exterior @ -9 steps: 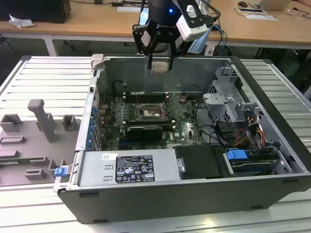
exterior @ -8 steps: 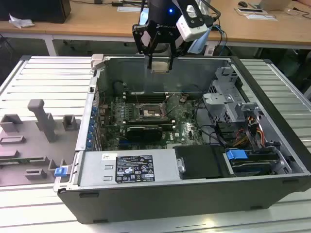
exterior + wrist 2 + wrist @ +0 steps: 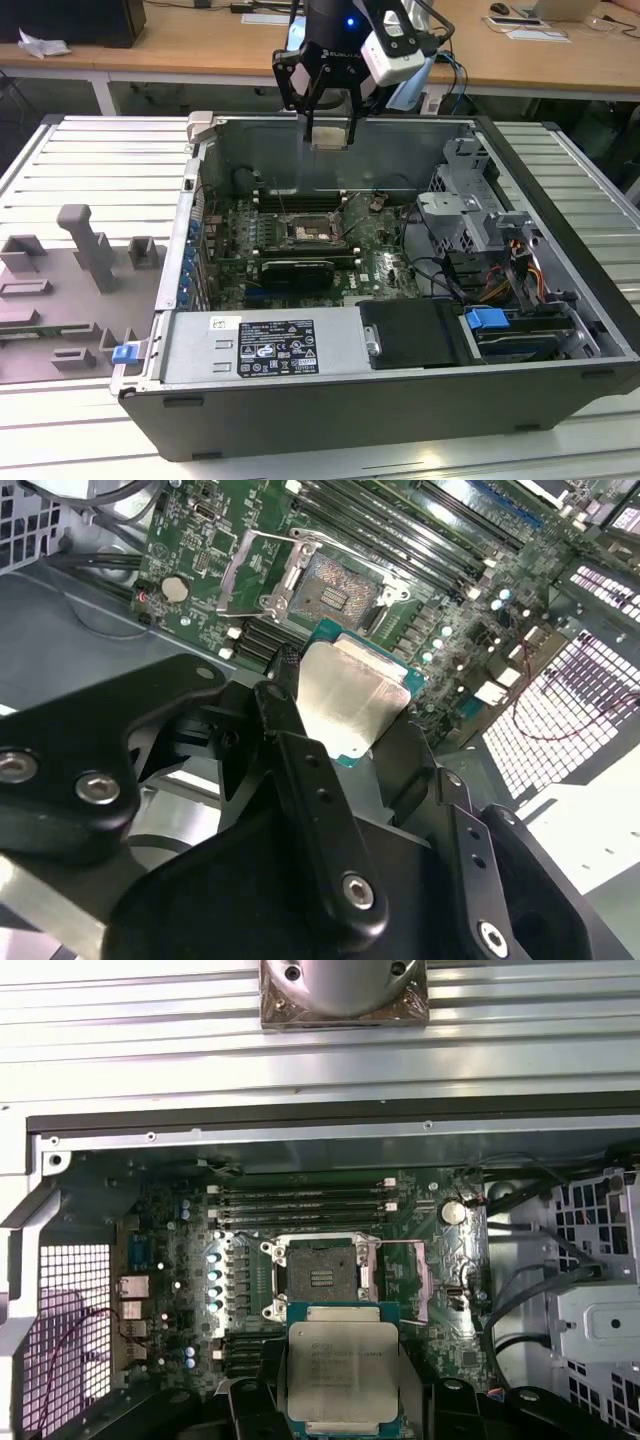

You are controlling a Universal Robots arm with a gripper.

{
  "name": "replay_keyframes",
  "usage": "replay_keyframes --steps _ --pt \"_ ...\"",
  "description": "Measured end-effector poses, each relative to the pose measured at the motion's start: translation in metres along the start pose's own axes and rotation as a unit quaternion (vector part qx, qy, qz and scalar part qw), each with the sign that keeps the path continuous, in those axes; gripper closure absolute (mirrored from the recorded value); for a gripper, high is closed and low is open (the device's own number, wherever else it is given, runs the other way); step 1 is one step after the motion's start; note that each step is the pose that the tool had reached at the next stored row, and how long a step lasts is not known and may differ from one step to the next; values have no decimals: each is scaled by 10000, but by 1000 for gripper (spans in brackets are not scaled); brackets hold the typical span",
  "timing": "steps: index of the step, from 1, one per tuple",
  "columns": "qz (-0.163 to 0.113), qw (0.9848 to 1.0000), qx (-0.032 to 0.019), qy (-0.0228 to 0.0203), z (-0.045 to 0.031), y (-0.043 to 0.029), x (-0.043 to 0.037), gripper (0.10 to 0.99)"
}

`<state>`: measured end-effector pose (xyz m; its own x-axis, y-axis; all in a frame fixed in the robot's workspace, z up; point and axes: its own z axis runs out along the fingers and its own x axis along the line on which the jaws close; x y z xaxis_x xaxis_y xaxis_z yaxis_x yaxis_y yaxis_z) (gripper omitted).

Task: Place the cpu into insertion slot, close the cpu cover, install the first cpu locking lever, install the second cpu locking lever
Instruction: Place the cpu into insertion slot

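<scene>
My gripper (image 3: 329, 128) hangs above the inside of the open computer case, shut on the cpu (image 3: 330, 135). In both wrist views the cpu (image 3: 343, 1368) (image 3: 352, 695) shows its silvery metal top and green edge, clamped between the black fingers (image 3: 283, 712). Well below it on the green motherboard lies the insertion slot (image 3: 320, 1275) (image 3: 335, 585) (image 3: 316, 232), bare, with its contact field showing. The cpu cover (image 3: 412, 1278) (image 3: 250, 572), a thin metal frame, is swung open to one side of the slot.
Memory slots (image 3: 300, 1205) run along one side of the slot. At the exterior view's right stand a drive cage (image 3: 465, 215) and cables (image 3: 500, 285); a power supply (image 3: 260, 345) lies along the case front. Grey fixtures (image 3: 85, 250) sit on the table at the left.
</scene>
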<state>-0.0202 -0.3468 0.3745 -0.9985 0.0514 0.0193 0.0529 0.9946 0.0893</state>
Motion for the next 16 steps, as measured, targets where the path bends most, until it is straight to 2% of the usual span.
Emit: replay_keyframes --steps 16 --pt "232 9997 -4 -21 0 0 1 549"
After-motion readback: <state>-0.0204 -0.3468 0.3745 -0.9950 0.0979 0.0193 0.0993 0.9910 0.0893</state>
